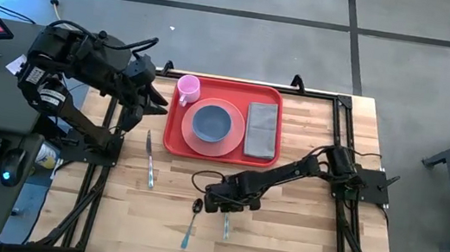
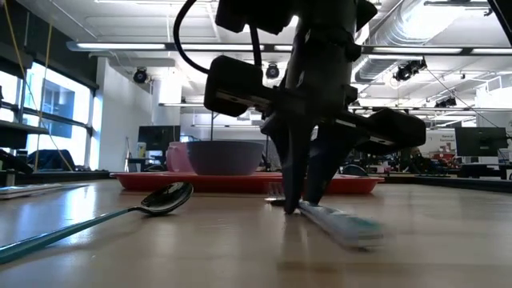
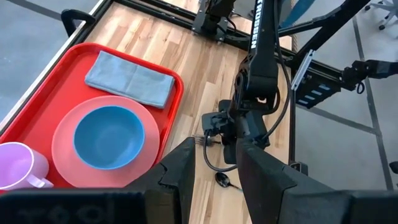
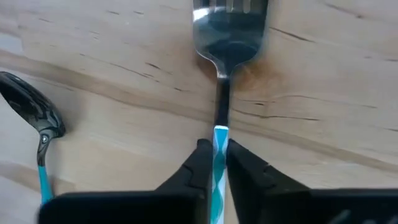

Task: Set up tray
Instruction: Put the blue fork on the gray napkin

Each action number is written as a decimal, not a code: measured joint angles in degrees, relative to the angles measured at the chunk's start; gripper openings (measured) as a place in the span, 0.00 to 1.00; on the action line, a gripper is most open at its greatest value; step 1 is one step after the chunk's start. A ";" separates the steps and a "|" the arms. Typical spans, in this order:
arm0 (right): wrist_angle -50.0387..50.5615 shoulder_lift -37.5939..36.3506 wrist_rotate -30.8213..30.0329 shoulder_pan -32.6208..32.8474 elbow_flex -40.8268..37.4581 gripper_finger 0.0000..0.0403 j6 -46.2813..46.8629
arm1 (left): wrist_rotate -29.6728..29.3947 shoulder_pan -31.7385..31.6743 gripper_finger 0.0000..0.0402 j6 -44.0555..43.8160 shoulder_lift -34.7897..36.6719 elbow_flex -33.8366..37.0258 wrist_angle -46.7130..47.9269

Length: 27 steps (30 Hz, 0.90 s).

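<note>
The red tray [image 1: 174,128] lies on the wooden table [image 1: 297,240] toward its far edge, slightly left of centre in the high view. On the tray, a salmon-pink plate [image 1: 227,144] sits in the middle with a blue bowl [image 1: 211,122] on it. At about 10 o'clock from the plate a pink mug [image 1: 188,88] stands in the tray's far-left corner, and at 3 o'clock a folded grey cloth [image 1: 262,129] lies along the tray's right side.

Off the tray, at about 8 o'clock from it, a knife [image 1: 150,160] with a pale handle lies on the bare wood. At 6 o'clock from the tray a spoon [image 1: 191,221] with a dark bowl and teal handle lies on the table, and just to its right lies a fork [image 1: 226,224] with a teal-and-white striped handle.

The right gripper [image 4: 216,163] is down at the table, at about 6 o'clock from the tray, over the fork. In the right wrist view its two fingers [image 4: 198,163] are clenched on the fork's striped handle, just behind the metal neck, with the fork's head lying on the wood ahead of them. The low view shows the fork's handle resting on the table surface.

The left gripper [image 3: 214,163] hangs above the table at about 9 o'clock from the tray, its fingers parted and holding nothing.
</note>
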State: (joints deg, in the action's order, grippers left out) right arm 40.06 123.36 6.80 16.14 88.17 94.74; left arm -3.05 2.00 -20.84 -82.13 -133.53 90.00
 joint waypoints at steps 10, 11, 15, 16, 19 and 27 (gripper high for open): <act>4.38 -1.84 -3.71 -0.53 -0.30 0.06 0.59 | 0.04 0.00 0.38 0.00 0.70 -0.02 0.00; 5.74 -2.60 -4.78 -0.55 -0.32 0.05 0.90 | 0.04 0.00 0.38 0.01 0.78 -0.04 0.02; 9.47 -7.18 -7.62 -0.83 -0.14 0.02 1.25 | 0.11 0.00 0.38 0.22 1.41 0.02 0.02; 10.87 -8.10 -8.28 -1.11 -0.14 0.02 1.37 | 0.12 0.00 0.38 0.66 1.55 0.00 0.01; 14.89 -10.66 -10.12 -2.28 -0.21 0.04 1.78 | 0.17 -0.11 0.38 1.34 2.15 -0.02 0.02; 18.50 -17.01 -13.50 -12.56 -0.15 0.03 -3.93 | 1.16 -0.11 0.38 1.53 3.13 -0.02 0.02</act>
State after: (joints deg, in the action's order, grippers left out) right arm 58.57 106.35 -6.70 3.58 88.02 90.81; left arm -1.89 1.89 -19.31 -78.99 -133.56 90.02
